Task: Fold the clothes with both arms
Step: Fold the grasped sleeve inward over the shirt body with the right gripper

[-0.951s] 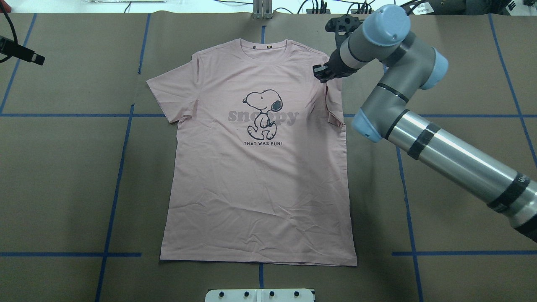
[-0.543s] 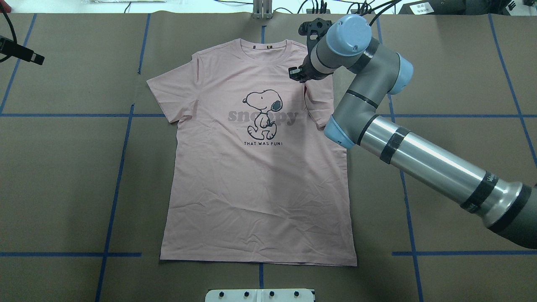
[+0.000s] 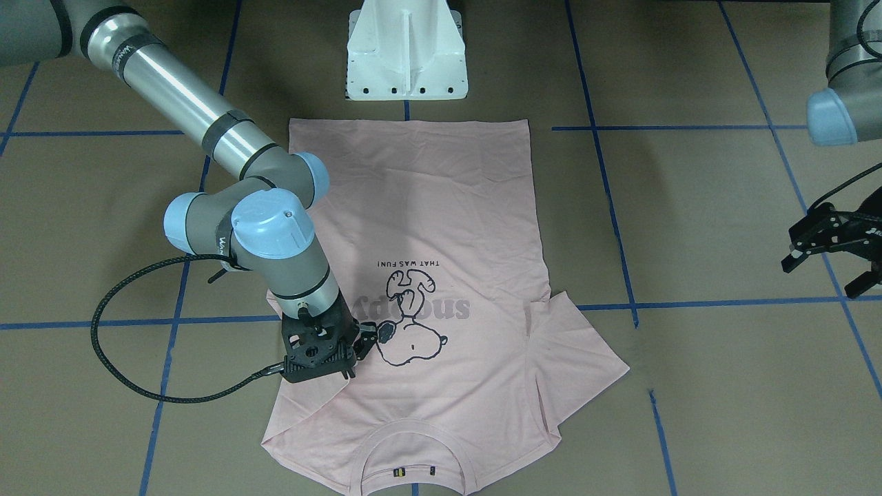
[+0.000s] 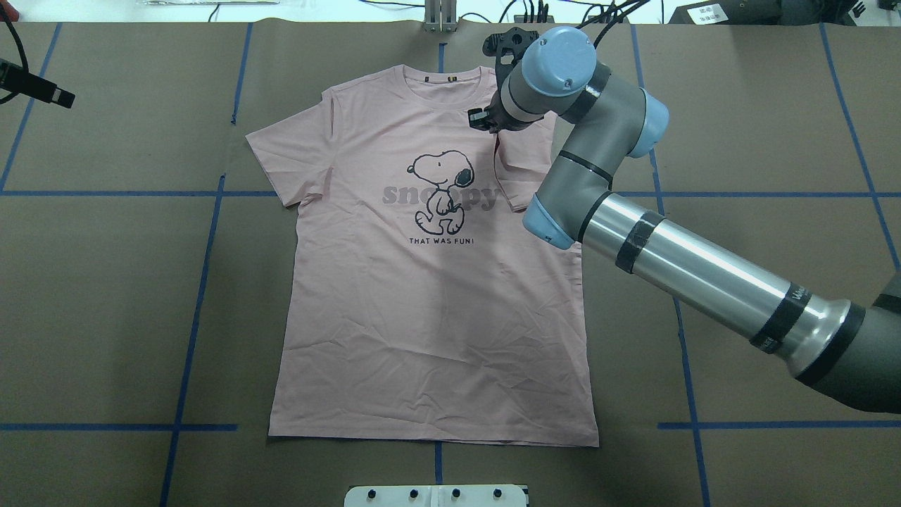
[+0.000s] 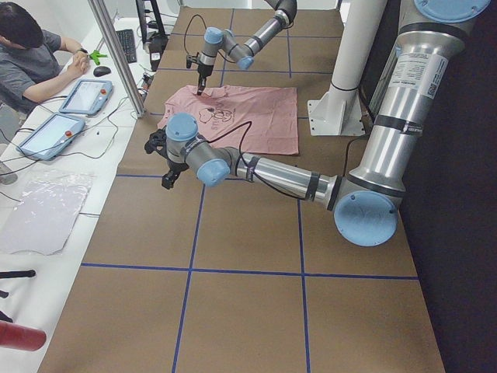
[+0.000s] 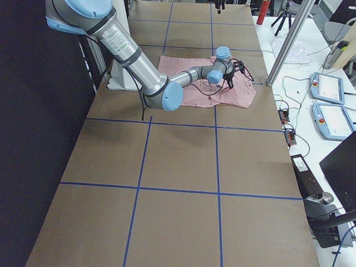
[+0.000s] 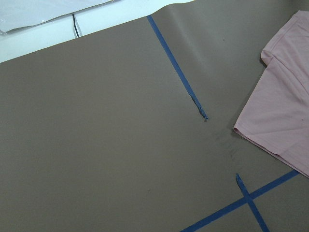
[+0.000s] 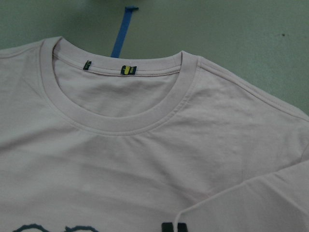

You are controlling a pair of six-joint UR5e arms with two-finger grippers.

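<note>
**While One Gripper Is Pinching a Sleeve, the Other Is Hanging Open**

While the one pink T-shirt (image 4: 436,317) is lying flat and print-up on the brown table (image 4: 105,282), collar pointing away from the robot, two grippers are showing. The right gripper (image 4: 484,120) is clenching the folded sleeve (image 4: 517,165), holding it doubled over the chest just beside the single dog print (image 4: 440,190). The flat sleeve (image 4: 288,158) is lying spread out. The left gripper (image 3: 825,274) is hanging with prongs parted, grasping nothing, above the table well apart from the shirt. One person (image 5: 35,66) is sitting at a side desk.
</note>
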